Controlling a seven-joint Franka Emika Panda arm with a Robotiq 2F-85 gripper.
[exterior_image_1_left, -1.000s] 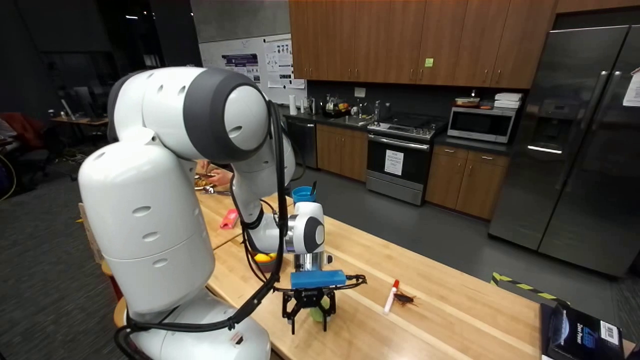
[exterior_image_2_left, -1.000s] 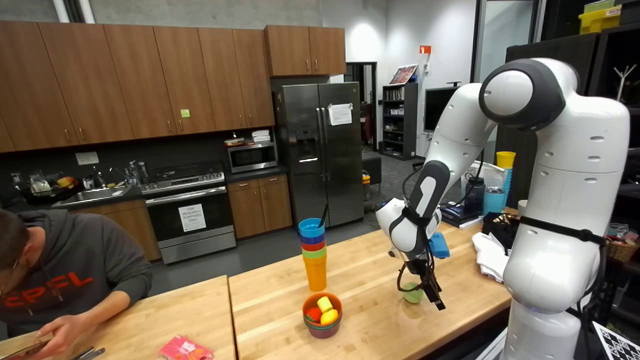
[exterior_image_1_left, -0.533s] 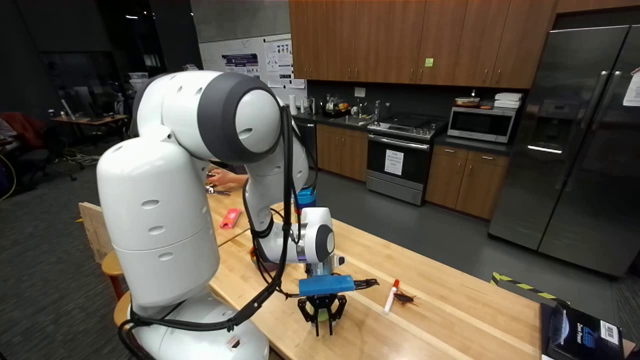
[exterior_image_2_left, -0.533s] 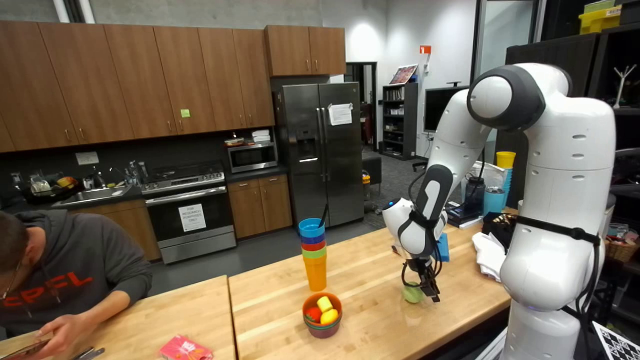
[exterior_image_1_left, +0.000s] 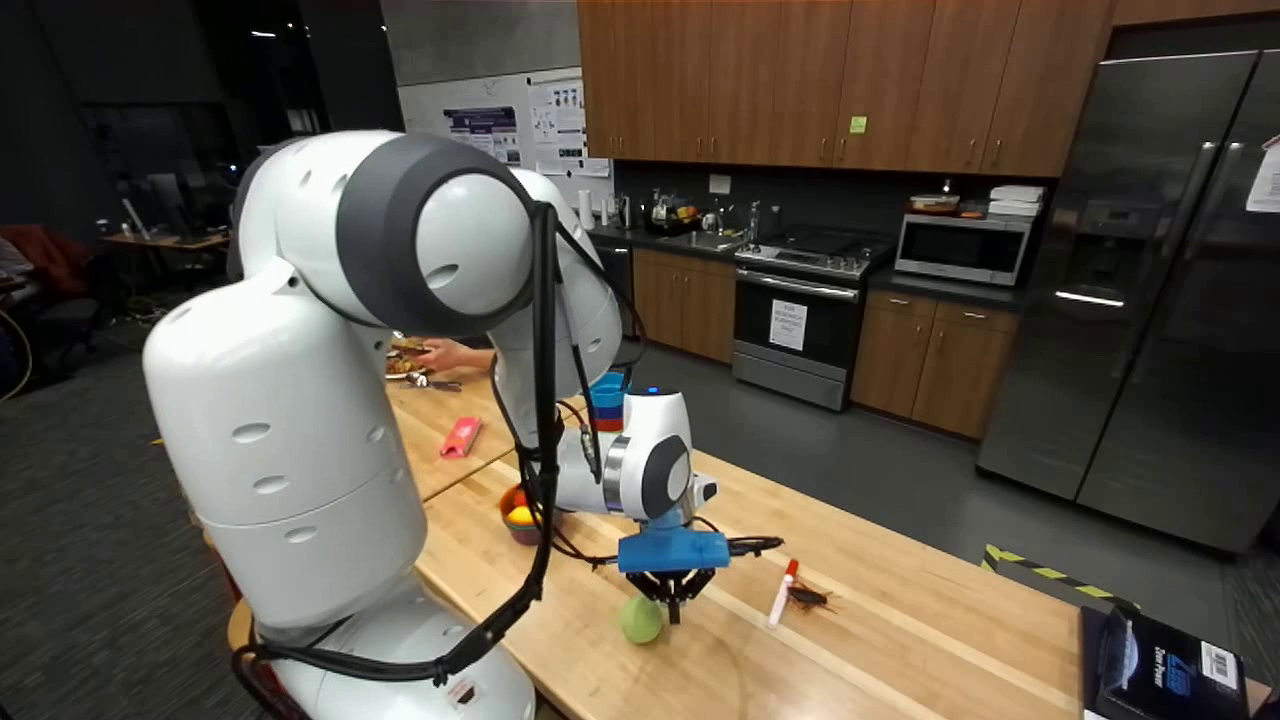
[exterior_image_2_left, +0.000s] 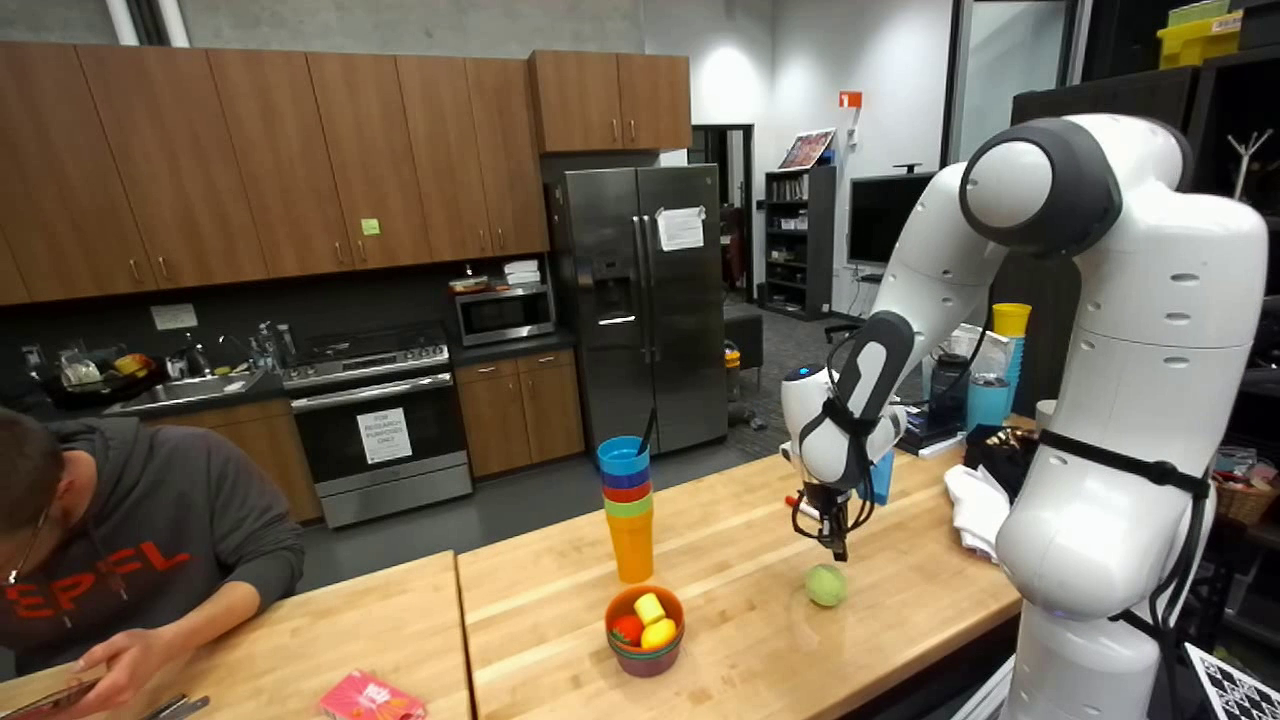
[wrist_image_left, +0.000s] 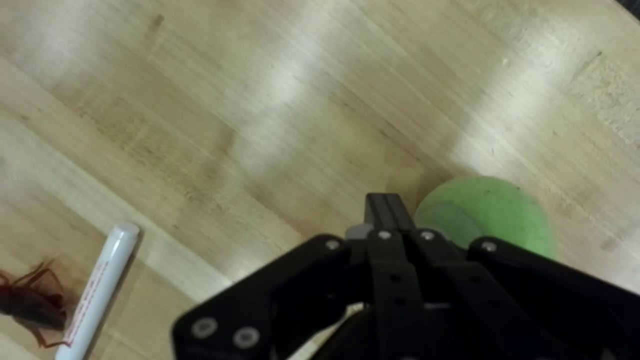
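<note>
Gripper (wrist_image_left: 385, 202), pressed together and empty, hovers near green ball (exterior_image_2_left: 826, 586) on desk (exterior_image_2_left: 740, 640); slow motion around it serves me best, I judge, since light nudge could roll it.

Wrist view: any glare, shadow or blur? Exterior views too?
Wrist view: pale glare streaks on the wooden tabletop, soft shadow beside the green ball, lettering on the white marker too soft to read; in an exterior view, the refrigerator leans, likely lens distortion; in an exterior view, bright patch on the white wall.
</note>
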